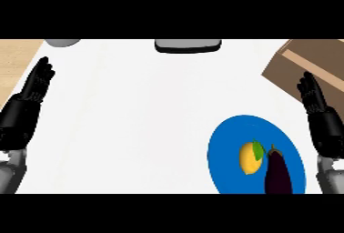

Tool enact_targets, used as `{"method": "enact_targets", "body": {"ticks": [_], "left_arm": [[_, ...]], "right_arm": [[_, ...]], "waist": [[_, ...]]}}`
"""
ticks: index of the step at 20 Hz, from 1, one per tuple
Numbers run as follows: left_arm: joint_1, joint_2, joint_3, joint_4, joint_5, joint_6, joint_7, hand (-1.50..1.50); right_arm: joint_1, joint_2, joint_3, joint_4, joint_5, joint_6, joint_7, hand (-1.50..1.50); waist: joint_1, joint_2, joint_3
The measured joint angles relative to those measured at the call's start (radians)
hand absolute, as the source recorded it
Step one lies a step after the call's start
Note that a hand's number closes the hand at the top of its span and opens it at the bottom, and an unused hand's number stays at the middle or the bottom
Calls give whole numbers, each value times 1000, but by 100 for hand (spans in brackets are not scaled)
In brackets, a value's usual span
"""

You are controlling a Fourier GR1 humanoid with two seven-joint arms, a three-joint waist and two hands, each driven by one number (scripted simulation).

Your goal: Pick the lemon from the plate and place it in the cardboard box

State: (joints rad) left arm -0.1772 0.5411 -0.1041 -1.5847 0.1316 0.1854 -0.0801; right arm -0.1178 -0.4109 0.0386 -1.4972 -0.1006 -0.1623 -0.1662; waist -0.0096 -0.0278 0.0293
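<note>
A yellow lemon (250,157) with a green leaf lies on the blue plate (228,141) at the lower right of the white counter. A dark purple eggplant (277,173) lies on the same plate, just right of the lemon. The brown cardboard box (295,63) stands at the far right, beyond the plate. My right hand (321,118) rests open at the right edge, fingers up, between the plate and the box, apart from the lemon. At the left edge my left hand (27,102) rests open, far from everything.
A grey tray-like object (188,45) sits at the counter's far edge in the middle. A grey rounded object (63,42) shows at the far left corner. Wooden surface (17,57) lies beyond the counter's left side.
</note>
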Motion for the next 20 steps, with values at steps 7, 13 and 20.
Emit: {"method": "enact_targets", "body": {"ticks": [7, 13, 20], "left_arm": [[3, 16, -41, -17, -15, -57, 23, 0], [6, -10, -86, 4, -9, -115, 13, 0], [-2, -36, -106, -2, -20, -145, 10, 0]], "right_arm": [[64, -139, -120, -296, 51, -92, 169, -150], [301, -248, -187, -560, 182, -122, 315, -150], [497, -331, -177, -760, 378, -45, 352, -150]], "waist": [[-58, 5, -32], [-61, 14, -32], [-23, 22, -31]]}}
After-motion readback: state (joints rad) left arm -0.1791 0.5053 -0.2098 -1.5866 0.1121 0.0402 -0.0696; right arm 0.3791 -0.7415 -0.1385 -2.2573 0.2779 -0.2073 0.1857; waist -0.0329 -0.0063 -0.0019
